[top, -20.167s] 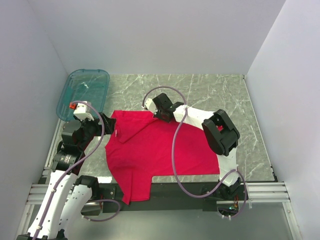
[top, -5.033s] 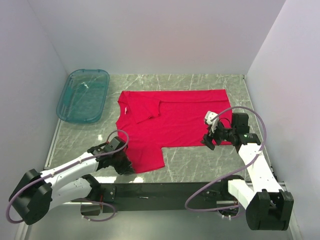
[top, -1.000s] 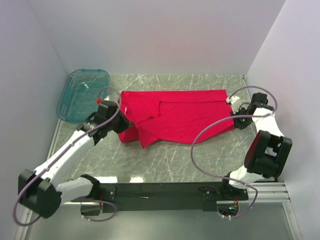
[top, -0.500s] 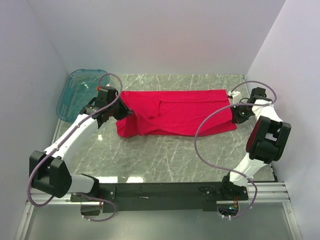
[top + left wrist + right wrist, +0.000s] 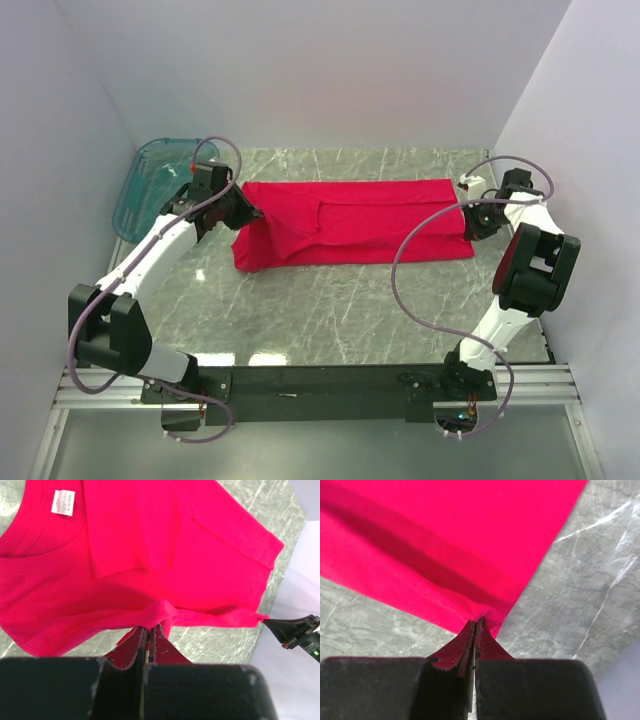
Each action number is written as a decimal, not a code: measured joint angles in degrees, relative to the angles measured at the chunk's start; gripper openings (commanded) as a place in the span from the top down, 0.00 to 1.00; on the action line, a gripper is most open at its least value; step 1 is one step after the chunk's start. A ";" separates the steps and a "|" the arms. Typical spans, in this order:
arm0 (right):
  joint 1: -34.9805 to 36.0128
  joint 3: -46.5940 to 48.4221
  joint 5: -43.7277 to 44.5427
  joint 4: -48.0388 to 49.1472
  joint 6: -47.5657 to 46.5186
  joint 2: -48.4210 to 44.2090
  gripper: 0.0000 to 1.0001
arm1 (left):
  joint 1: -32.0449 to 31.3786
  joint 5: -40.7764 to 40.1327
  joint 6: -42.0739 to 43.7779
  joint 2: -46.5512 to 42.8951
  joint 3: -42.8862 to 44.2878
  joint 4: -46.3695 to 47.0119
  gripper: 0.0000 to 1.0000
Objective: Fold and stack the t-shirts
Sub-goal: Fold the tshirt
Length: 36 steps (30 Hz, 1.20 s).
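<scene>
The red t-shirt (image 5: pixel 350 222) lies on the far half of the marble table (image 5: pixel 380 310), stretched into a long band running left to right, with one sleeve folded in over the body. The left gripper (image 5: pixel 250 213) is at the shirt's left end, its fingers (image 5: pixel 131 647) pressed together on a bunched fold of red cloth. The cloth puckers up into the pinch. Just beyond, the white neck label (image 5: pixel 63 502) shows inside the collar.

The right gripper (image 5: pixel 467 222) is at the shirt's right end, clamped on the near corner of the cloth. Its own view shows the fingertips meeting on the hem, with layered folds of red spreading away from them. A teal tub (image 5: pixel 140 190) sits at the far left, partly behind the left arm and apart from the shirt.
</scene>
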 measured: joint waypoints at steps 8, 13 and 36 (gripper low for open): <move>0.48 2.34 0.33 0.20 1.81 1.53 1.00 | 0.96 0.87 0.61 3.17 2.14 -0.02 1.00; 0.85 3.13 0.76 0.46 2.75 1.62 1.00 | 1.38 0.90 1.49 5.62 4.46 -0.09 1.00; 1.27 5.11 2.78 0.70 4.44 4.90 1.00 | 2.51 2.05 4.42 15.98 15.04 -1.79 1.00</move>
